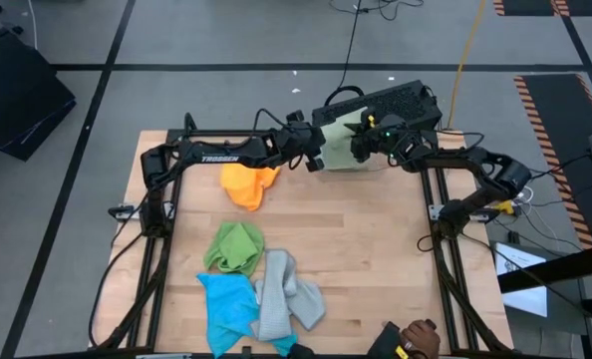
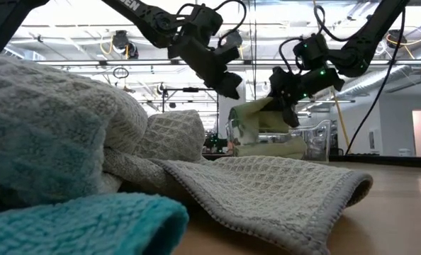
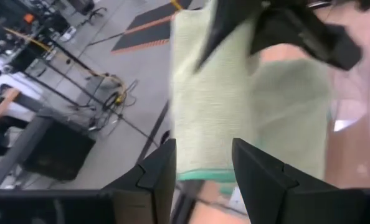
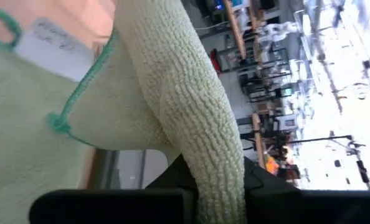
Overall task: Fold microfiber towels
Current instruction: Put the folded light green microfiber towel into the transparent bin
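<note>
A pale green microfiber towel [image 1: 341, 135] hangs at the table's far edge over a clear plastic bin [image 2: 318, 144]. My right gripper [image 1: 359, 148] is shut on it. My left gripper [image 3: 203, 146] stands open just left of the towel; the towel's green-stitched lower edge [image 3: 203, 174] shows past the gap between its fingers, and I see no touch. On the wood lie an orange towel [image 1: 248, 183], a green towel [image 1: 234, 247], a blue towel [image 1: 226, 304] and a grey towel [image 1: 286, 297]. My right gripper pinches a bunched, rolled fold of the pale green towel [image 4: 200, 134] between its two fingers, several layers thick. The fingers come about level from the table's right side. The towel hangs slack below them [image 2: 256, 117], clear of the wood, its lower part by the bin.
A black box [image 1: 396, 100] sits beyond the far edge behind the bin. A person's hand [image 1: 416, 339] shows at the near edge. Bare wood [image 1: 376, 239] lies between the towels and the right frame rail.
</note>
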